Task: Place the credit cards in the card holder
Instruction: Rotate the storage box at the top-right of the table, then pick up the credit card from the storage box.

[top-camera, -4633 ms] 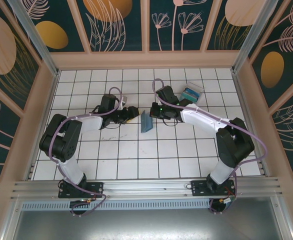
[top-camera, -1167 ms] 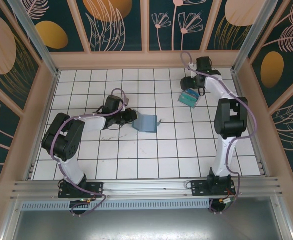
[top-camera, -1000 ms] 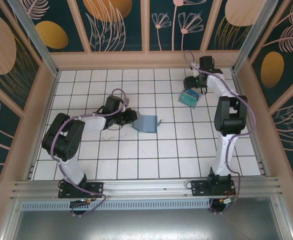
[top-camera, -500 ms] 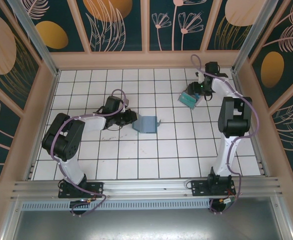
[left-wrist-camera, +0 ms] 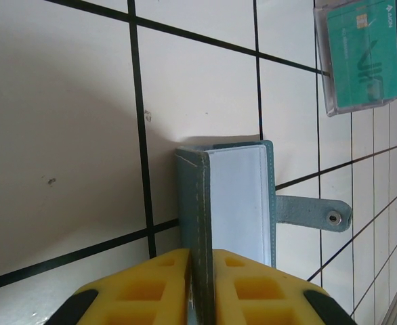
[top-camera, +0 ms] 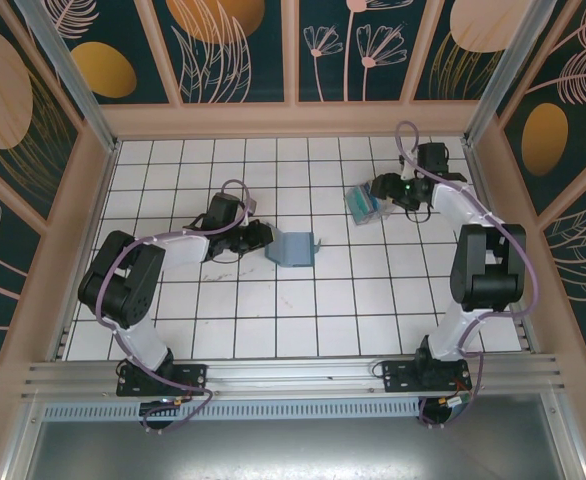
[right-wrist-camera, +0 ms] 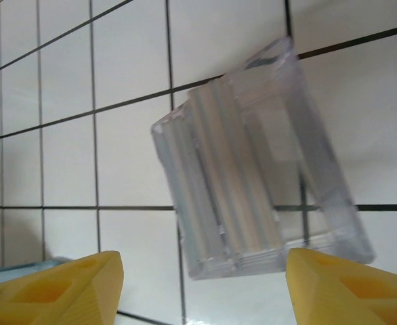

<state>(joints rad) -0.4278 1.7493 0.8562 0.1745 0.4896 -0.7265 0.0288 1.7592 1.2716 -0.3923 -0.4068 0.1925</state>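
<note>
The left gripper (left-wrist-camera: 200,271) is clamped on the fold of the grey-blue bi-fold card holder (left-wrist-camera: 236,196), propping it partly open mid-table. The right gripper (right-wrist-camera: 205,284), jaws apart, hovers by the clear plastic box (right-wrist-camera: 253,183) holding a teal credit card (left-wrist-camera: 358,61). Fetching a card seems the step, and it calls for a thin-edge pinch. The card's white print is not legible.

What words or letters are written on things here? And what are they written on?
"VI": big pale letters running sideways on the teal card inside the clear plastic box; any letters after them can't be made out.
Small print along the same card's edge: too blurred to read.
Card holder: no writing, just a metal snap on its strap.
</note>
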